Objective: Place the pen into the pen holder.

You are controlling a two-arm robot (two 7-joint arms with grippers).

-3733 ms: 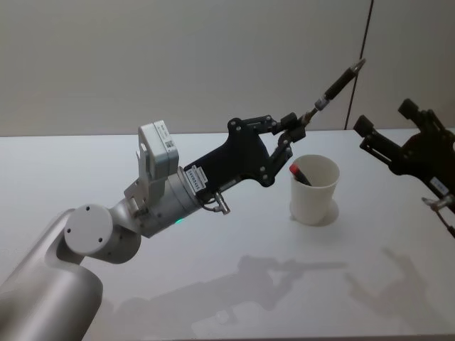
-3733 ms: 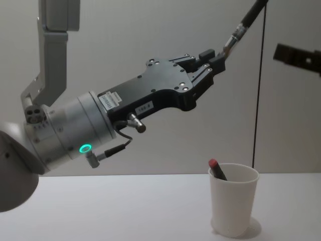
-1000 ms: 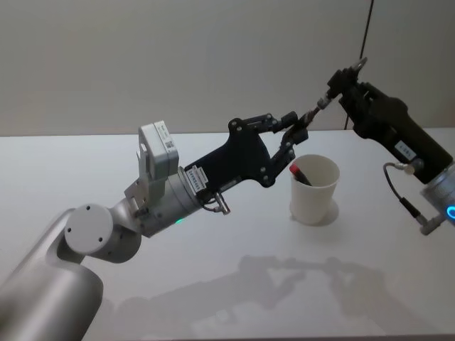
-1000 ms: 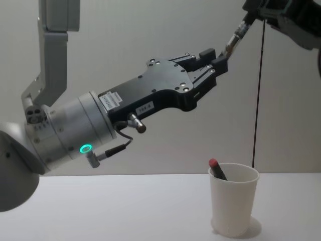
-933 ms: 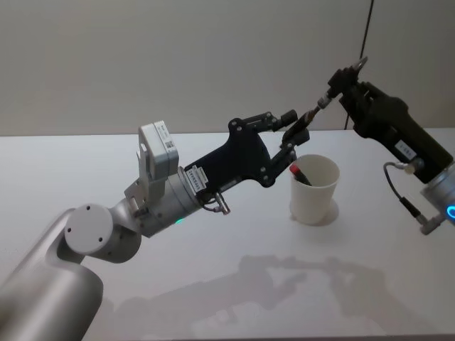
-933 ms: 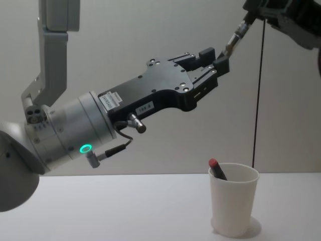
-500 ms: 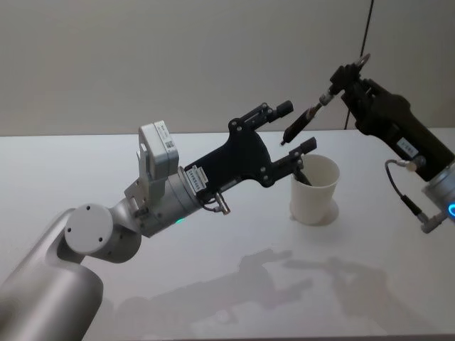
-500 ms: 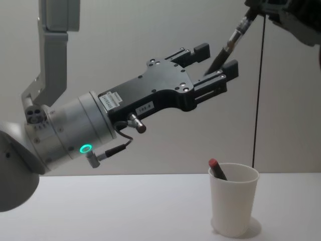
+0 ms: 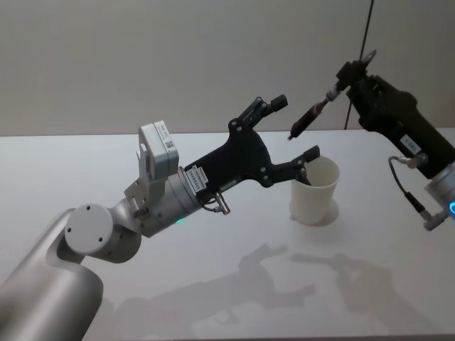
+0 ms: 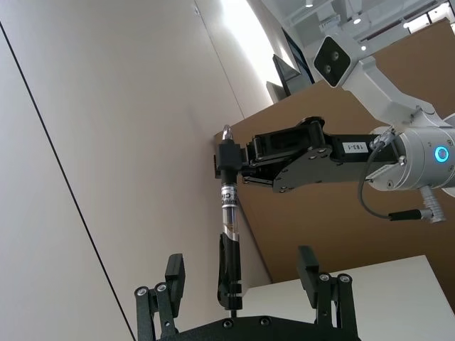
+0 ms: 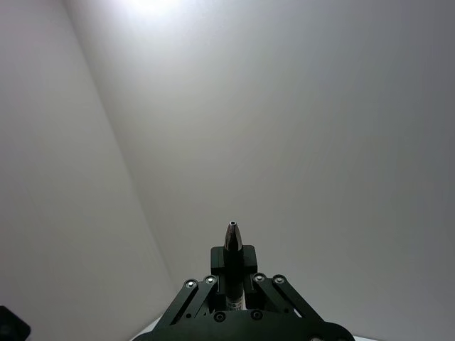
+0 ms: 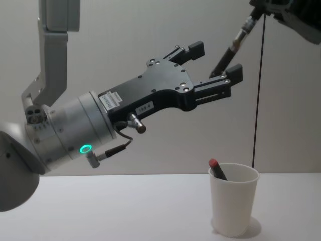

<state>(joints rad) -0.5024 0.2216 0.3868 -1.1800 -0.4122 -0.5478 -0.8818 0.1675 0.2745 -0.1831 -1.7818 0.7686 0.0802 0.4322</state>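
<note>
1. Two end effectors are meeting above the white table (image 9: pixel 213 284): the left end effector (image 9: pixel 295 128) is hanging in the air with its fingers spread wide, gripping nothing.
2. Between those fingers, touching neither, the pen (image 9: pixel 309 117) is slanting tip-up above the pen holder.
3. Below, the pen holder (image 9: pixel 313 190), a white paper cup, is standing upright, carrying a red-capped pen (image 12: pixel 216 168).
4. At right, the right end effector (image 9: pixel 347 77) is clamping the pen's upper end.
</note>
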